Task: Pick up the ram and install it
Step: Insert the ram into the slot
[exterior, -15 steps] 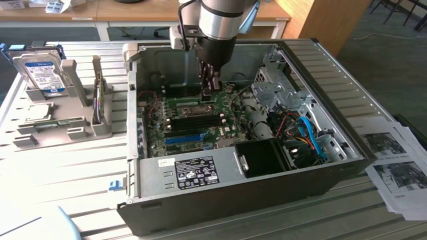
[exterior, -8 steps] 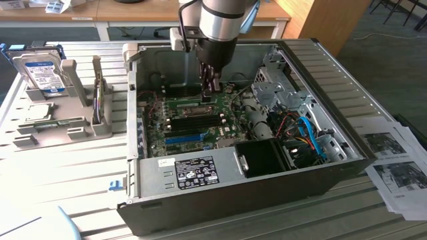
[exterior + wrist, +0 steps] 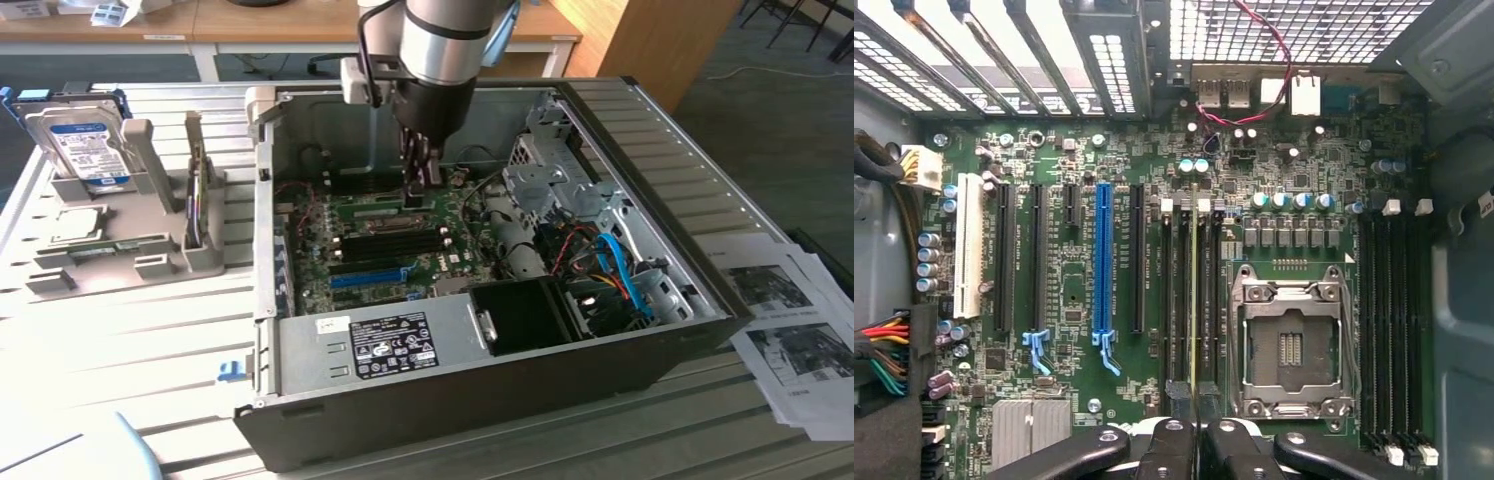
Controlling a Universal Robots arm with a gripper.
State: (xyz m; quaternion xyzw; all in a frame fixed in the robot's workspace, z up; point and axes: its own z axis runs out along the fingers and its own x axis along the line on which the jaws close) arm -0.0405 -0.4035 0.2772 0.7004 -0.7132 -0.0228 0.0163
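Observation:
The ram (image 3: 1194, 300) shows edge-on in the wrist view as a thin green-yellow strip. It hangs over the row of black memory slots (image 3: 1180, 300) beside the CPU socket (image 3: 1289, 345). My gripper (image 3: 1194, 428) is shut on its upper edge, with the dark fingers (image 3: 1172, 440) pressed to either side. In the exterior view my gripper (image 3: 419, 192) reaches straight down into the open computer case (image 3: 667, 330), just above the motherboard's black slots (image 3: 390, 240). I cannot tell whether the ram touches a slot.
A bright blue slot (image 3: 1102, 255) and several black expansion slots lie beside the memory slots. A second bank of black slots (image 3: 1394, 330) sits past the socket. Outside the case stand a silver hard drive (image 3: 83, 145) in a grey holder (image 3: 120, 250), and printed sheets (image 3: 794, 330).

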